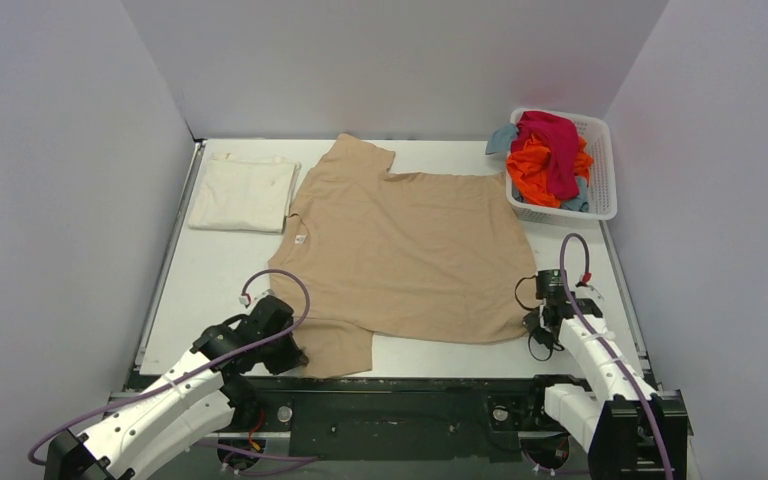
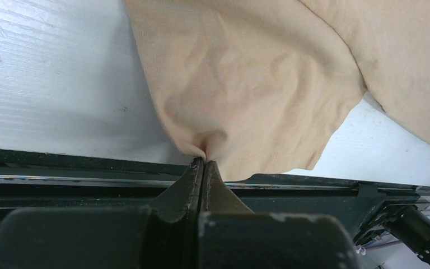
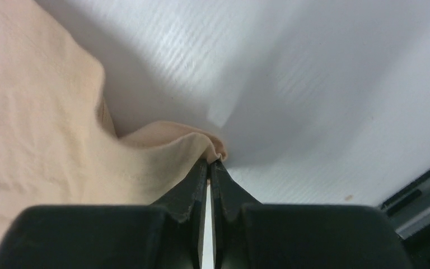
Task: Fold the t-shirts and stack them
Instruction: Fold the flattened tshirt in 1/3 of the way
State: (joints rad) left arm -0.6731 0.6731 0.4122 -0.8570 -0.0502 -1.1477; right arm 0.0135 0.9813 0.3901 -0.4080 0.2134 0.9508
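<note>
A large tan t-shirt [image 1: 400, 250] lies spread flat on the white table, neck to the left. My left gripper [image 1: 298, 352] is shut on its near sleeve, pinching a fold of the tan t-shirt [image 2: 241, 84] at the fingertips [image 2: 204, 162]. My right gripper [image 1: 530, 322] is shut on the near hem corner of the tan t-shirt [image 3: 45, 134], the cloth bunched at its tips [image 3: 210, 161]. A folded cream-white t-shirt [image 1: 242, 194] lies at the far left. Magenta [image 1: 552, 145], orange [image 1: 538, 165] and teal [image 1: 502, 138] shirts are piled in the basket.
A white plastic mesh basket [image 1: 600, 170] stands at the far right corner. Grey walls close in the table on three sides. The black front rail [image 1: 390, 395] runs along the near edge between the arm bases.
</note>
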